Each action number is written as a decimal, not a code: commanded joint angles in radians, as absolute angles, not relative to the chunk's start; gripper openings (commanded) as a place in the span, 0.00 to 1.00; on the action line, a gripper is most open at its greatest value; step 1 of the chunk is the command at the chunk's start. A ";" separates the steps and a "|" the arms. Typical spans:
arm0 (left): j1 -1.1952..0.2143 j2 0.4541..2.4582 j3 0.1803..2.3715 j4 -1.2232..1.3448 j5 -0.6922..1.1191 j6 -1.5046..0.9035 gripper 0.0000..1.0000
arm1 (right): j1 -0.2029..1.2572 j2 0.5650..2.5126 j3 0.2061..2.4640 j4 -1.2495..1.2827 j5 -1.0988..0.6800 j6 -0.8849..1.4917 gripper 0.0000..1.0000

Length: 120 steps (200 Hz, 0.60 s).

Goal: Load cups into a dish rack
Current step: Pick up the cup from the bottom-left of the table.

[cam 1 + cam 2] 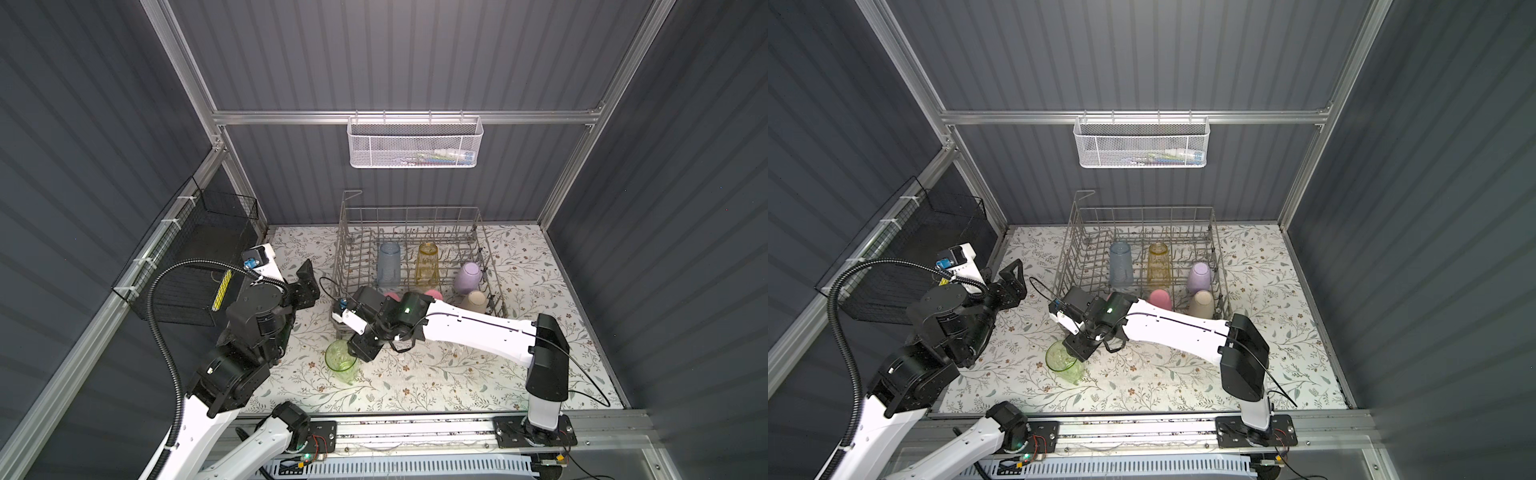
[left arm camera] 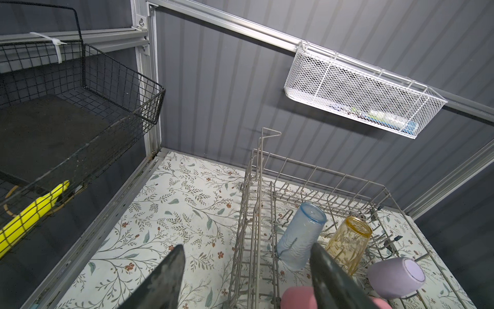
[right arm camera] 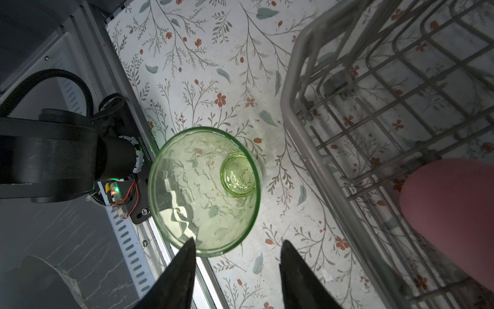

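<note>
Green cup (image 1: 341,365) (upright) outside rack (image 1: 407,218).

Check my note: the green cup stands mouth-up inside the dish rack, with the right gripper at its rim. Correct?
No. Both top views show the green cup standing mouth-up on the table, outside the dish rack; the right gripper is at its rim.

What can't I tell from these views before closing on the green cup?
- Whether the right gripper touches the green cup: right wrist view shows jaws apart at the rim, contact unclear; in both top views the gripper hides it.
- Pink cups: mostly under the right arm in a top view.
- White basket contents: too small, behind mesh.
</note>
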<state>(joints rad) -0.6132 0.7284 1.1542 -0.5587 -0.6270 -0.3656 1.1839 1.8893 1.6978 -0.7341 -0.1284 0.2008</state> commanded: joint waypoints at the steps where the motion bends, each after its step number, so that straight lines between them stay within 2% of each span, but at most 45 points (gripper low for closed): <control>1: -0.609 0.721 1.141 -0.537 -0.617 -0.345 0.73 | 1.194 1.891 1.699 -0.769 -0.096 0.201 0.52; 120: -0.609 0.715 1.123 -0.532 -0.598 -0.339 0.73 | 1.206 1.956 1.726 -0.756 -0.042 0.255 0.45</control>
<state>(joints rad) -0.6136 0.7238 1.1347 -0.5510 -0.6060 -0.3576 1.1988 1.9308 1.6978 -0.7410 -0.0818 0.2356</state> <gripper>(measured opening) 0.731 0.457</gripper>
